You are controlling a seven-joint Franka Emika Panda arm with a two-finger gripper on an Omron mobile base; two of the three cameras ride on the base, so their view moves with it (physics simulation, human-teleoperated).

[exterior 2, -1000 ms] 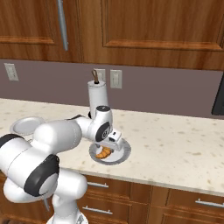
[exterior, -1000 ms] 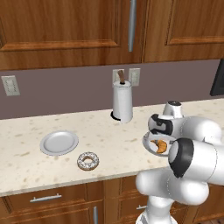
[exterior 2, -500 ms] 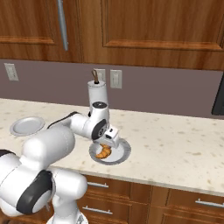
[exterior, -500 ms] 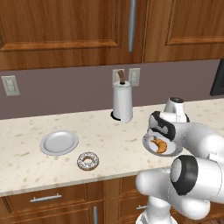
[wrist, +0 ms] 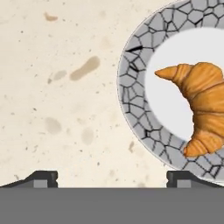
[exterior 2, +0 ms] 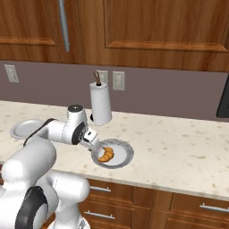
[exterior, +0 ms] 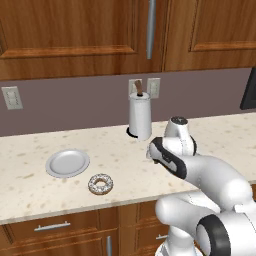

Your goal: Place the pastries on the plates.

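Observation:
The golden croissant (exterior 2: 106, 154) (wrist: 201, 109) lies on the right-hand plate (exterior 2: 127, 152), whose crackled grey rim (wrist: 135, 87) fills the upper right of the hand view. My gripper (exterior 2: 95, 150) (wrist: 113, 179) hovers just left of that plate, over bare counter, open with nothing between its fingertips (wrist: 43, 178). The iced ring donut (exterior: 100, 184) rests on the counter near the front edge. Just behind and to its left sits the second plate (exterior: 67, 163) (exterior 2: 24, 128), bare.
A tall white paper towel holder (exterior: 139, 117) (exterior 2: 100, 103) stands at the back of the speckled counter, near the wall outlets. Wooden cabinets hang above. A dark appliance edge (exterior 2: 223, 100) shows at the far right.
The jaws have spread wider and let go of the croissant, which stays on the plate. The hand has drawn away to the plate's left side.

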